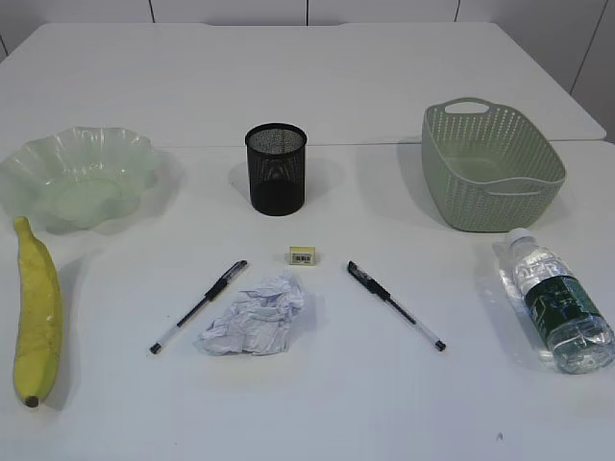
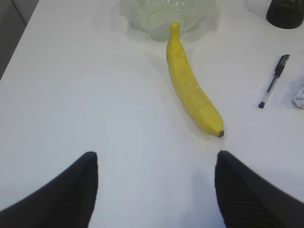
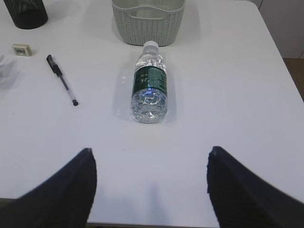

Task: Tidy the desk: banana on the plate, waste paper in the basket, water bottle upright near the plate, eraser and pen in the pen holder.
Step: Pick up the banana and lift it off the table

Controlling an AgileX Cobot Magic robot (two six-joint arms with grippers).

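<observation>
Both grippers are spread wide and holding nothing. In the left wrist view the left gripper (image 2: 154, 190) has its two dark fingers (image 2: 71, 194) at the bottom corners with bare desk (image 2: 71, 95) between them, not touching anything. The banana (image 2: 192, 88) lies flat up toward 12 to 1 o'clock from it, dark tip closest to the gripper, stem end touching or overlapping the plate (image 2: 142, 16) rim at the top edge.

Same deal on the right: the right gripper (image 3: 149, 190) is open, fingers (image 3: 66, 194) apart, hovering above the desk, empty. The water bottle (image 3: 150, 83) lies on its side at 12 o'clock from it, white cap pointing away toward the basket (image 3: 148, 23), base toward the camera. One pen (image 3: 61, 79) is at about 10 o'clock, with the eraser (image 3: 22, 49) further out the same way.

Neither arm shows in the exterior view, so I can't say more about their pose than both cameras looking down at a slant from the near edge.

Containers: the plate looks empty, the basket looks empty too, and so does the pen holder (image 1: 276, 168), as far as I can see through the mesh. The waste paper (image 1: 255, 322) sits mid-desk at 6 o'clock from the holder, between the two pens, the left pen (image 1: 198, 306) just beside it, eraser just above it.
</observation>
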